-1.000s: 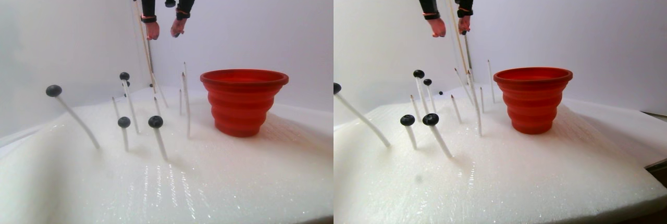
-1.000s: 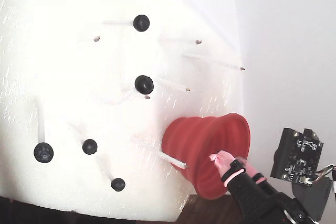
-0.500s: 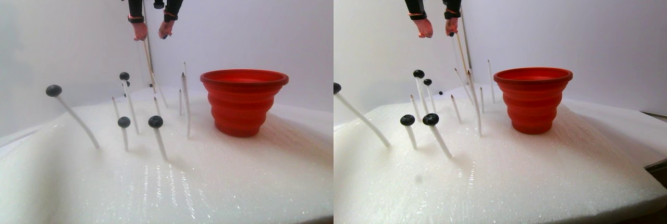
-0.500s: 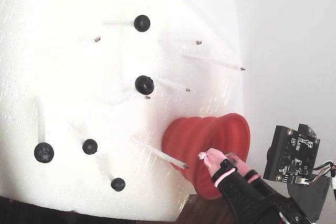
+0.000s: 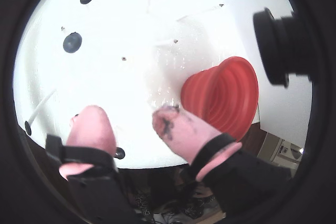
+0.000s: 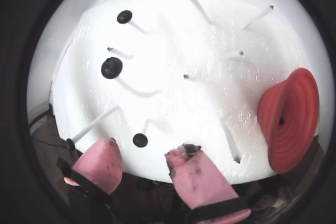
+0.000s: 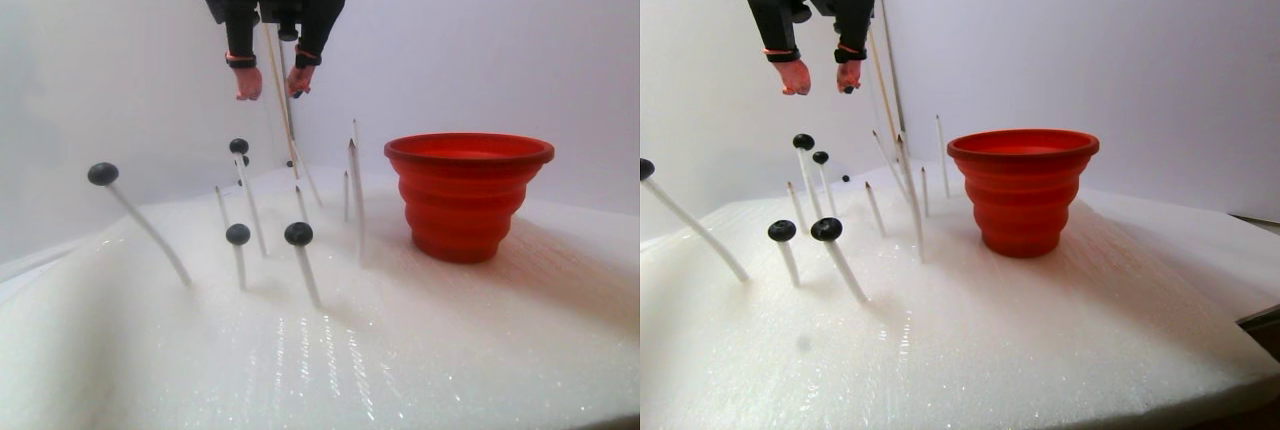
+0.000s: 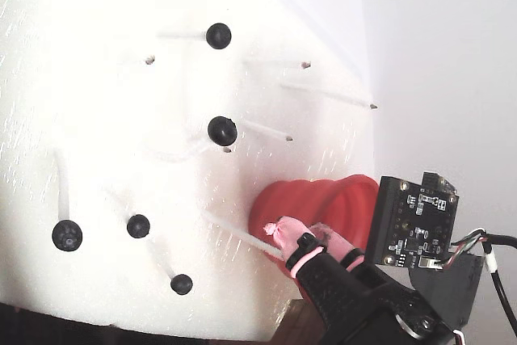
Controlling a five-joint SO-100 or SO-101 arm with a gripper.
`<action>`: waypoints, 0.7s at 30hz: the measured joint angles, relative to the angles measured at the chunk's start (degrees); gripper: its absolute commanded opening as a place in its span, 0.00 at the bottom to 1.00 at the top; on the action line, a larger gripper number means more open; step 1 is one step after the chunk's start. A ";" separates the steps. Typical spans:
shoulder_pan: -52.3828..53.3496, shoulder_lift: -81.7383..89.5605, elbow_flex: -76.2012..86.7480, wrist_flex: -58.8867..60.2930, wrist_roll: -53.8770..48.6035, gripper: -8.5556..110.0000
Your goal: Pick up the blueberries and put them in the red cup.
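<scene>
in the stereo pair view, going left to right, the blueberries point(image 7: 103, 173) sit on the tips of thin white sticks point(image 7: 303, 270) stuck into a white foam sheet point(image 7: 400, 350): one far left on a long slanted stick, two lower ones side by side nearer the camera, and another further back on a taller stick. above that back one, high over the foam and touching nothing, hangs the gripper point(image 7: 272, 82), its two pink-covered fingers point(image 7: 247, 83) pointing down with a plain gap between them, so it is spread and carries nothing that can be seen; a bare wooden stick rises behind that gap. a few bare sticks with brown tips stand between the berries and the red cup point(image 7: 468, 195), which stands upright on the foam, well to the right of the gripper and apart from every berry. in a wrist view the fingers point(image 6: 102, 163) show at the bottom edge, parted, the right one smeared dark at its tip, with one berry just above the gap on the foam side, and the cup point(image 6: 290, 119) at the far right with a small dark spot inside it. in the fixed view the gripper point(image 8: 303, 236) lies across the cup point(image 8: 279, 204), and five berries point(image 8: 222, 130) are spread over the foam to its left.
</scene>
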 measured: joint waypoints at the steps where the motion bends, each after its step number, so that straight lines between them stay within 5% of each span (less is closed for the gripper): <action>1: -0.26 -0.97 0.00 -0.26 0.00 0.22; 21: -3.43 -11.07 -4.04 -8.00 0.00 0.23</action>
